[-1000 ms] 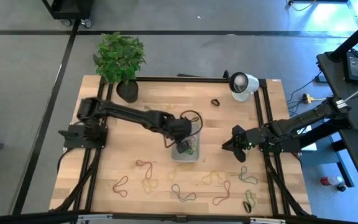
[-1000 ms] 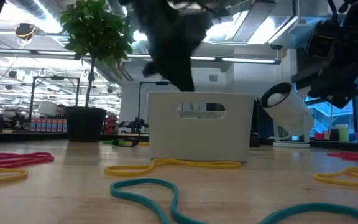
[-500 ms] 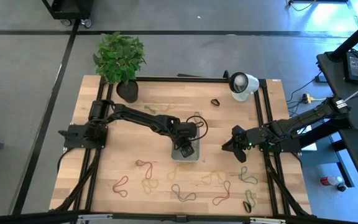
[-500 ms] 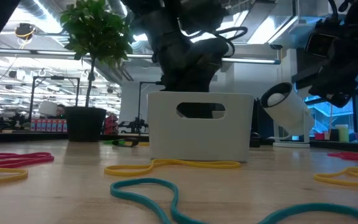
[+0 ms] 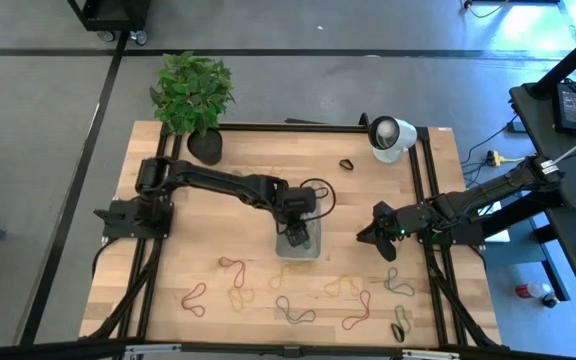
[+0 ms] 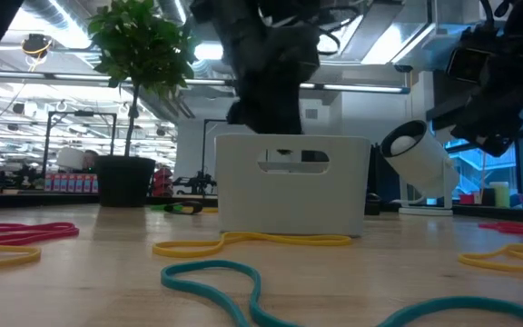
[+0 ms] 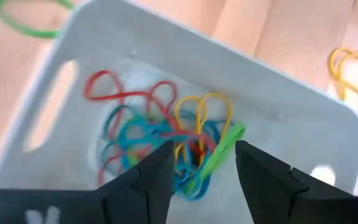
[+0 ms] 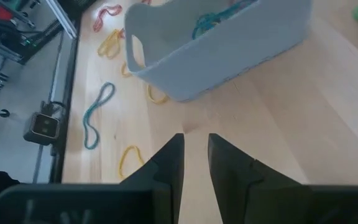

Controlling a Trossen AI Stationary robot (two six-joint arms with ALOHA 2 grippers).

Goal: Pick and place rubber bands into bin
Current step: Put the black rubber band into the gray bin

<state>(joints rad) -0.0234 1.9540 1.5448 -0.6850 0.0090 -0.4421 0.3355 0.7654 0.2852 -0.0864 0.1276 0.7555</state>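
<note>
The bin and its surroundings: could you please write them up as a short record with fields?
bin: mid-table, upright, holds a tangle of rubber bands
left end effector: open, above the bin, holding nothing
right end effector: waits right of the bin, above bare table
loose bands: scattered along the near edge
plant: far left corner

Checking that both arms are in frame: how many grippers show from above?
2. The left gripper is over the bin with its fingers open. The right gripper is over bare table to the right of the bin, empty. None appears hidden.
</note>
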